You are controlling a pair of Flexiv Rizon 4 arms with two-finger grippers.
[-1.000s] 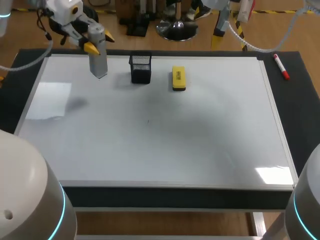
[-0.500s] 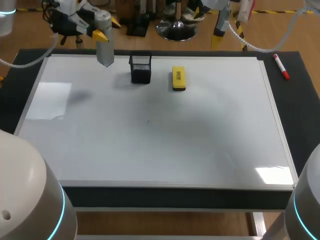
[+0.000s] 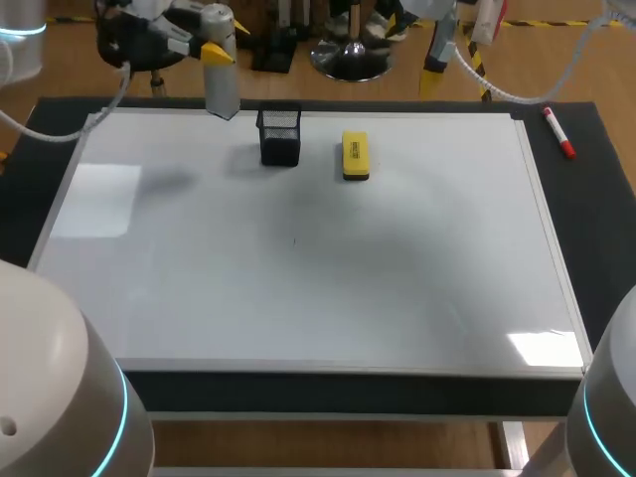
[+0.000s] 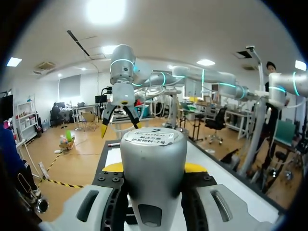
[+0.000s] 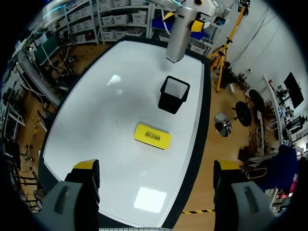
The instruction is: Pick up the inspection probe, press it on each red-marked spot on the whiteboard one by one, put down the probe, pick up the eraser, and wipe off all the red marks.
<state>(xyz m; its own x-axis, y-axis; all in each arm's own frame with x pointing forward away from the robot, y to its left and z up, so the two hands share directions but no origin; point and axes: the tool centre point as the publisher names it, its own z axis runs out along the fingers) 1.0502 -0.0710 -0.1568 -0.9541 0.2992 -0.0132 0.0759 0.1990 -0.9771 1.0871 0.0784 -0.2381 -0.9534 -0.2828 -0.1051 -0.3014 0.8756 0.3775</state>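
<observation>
Since a second ago: has carried the probe (image 3: 223, 84) upward and back toward the whiteboard's (image 3: 298, 288) far edge, and sideways toward the black mesh cup (image 3: 280, 134). Has drawn the probe's faint shadow across the board the same way. Has left the cup, the yellow eraser (image 3: 355, 155) and the red marker (image 3: 557, 132) untouched, each in its former place.

Grips the probe in the left pincer (image 3: 213, 47) — clamped on the grey barrel from both sides, yellow tips pressed to it in the left wrist view. Holds it close to upright, tip down, clear of the board's surface. Puts the cup just beside the probe's lower end, on the pincer's right, with a gap between; puts the eraser farther out the same way, beyond the cup and apart from it.

Keeps the right pincer (image 5: 156, 166) spread wide, with nothing between its fingers, high over the board. Looks down from there on the eraser ahead of the fingers, then the cup, then the probe farthest ahead.

Shows broad bare white surface below and ahead of the left pincer's load — bounded by a pale frame, then a dark tabletop (image 3: 596, 219) border. Finds the marker on that border, well apart from both pincers, outside the frame's far right corner.
</observation>
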